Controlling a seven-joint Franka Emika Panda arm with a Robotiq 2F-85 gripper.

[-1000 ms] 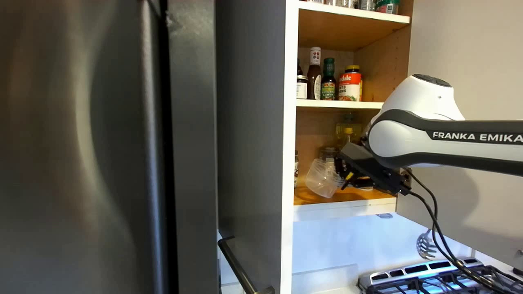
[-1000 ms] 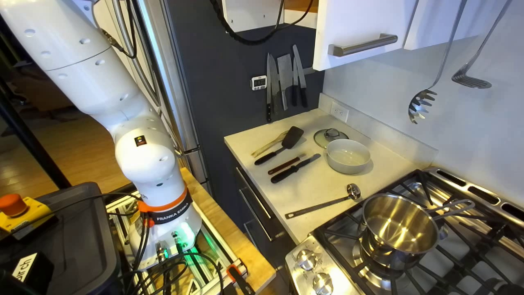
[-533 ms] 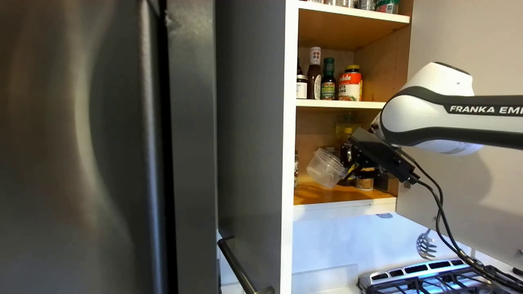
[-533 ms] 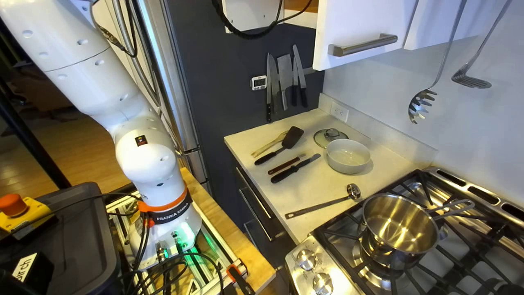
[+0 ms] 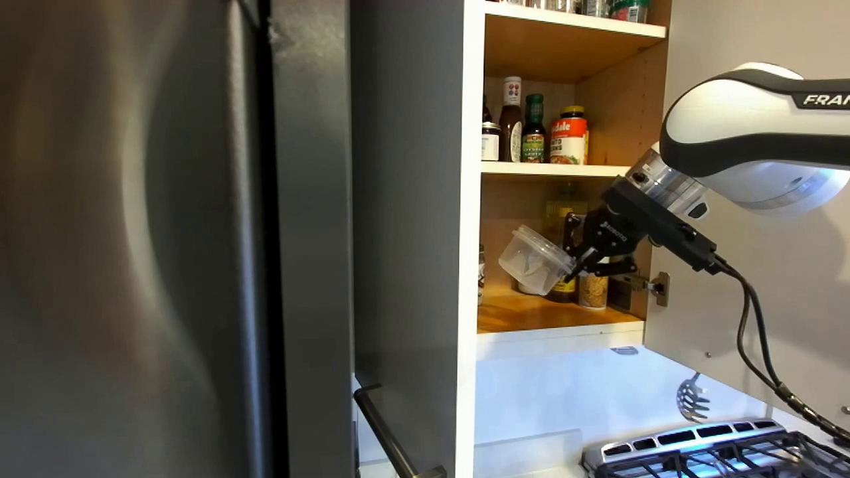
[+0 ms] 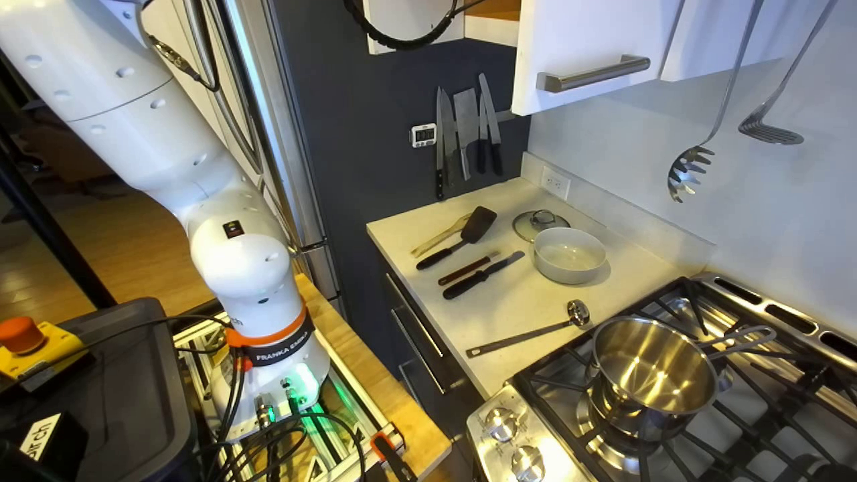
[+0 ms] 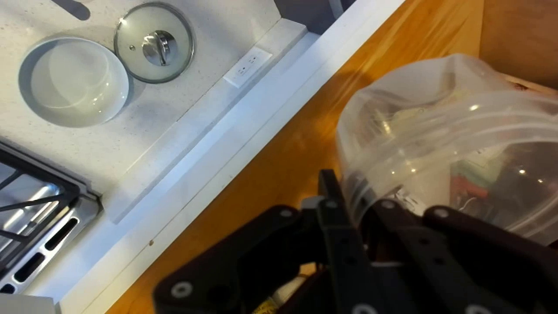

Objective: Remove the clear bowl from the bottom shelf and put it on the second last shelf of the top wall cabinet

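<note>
The gripper [image 5: 574, 269], right of centre in an exterior view, pinches the rim of the clear plastic bowl [image 5: 530, 260], which hangs tilted, apparently off the bottom shelf [image 5: 508, 320]. Raised straight up, it would likely catch the shelf above [image 5: 551, 170], and so thin a hold could twist loose. Higher still, a low or tilted entry might topple the green-capped bottle [image 5: 534, 136] or red-labelled jar [image 5: 568, 138].
</note>
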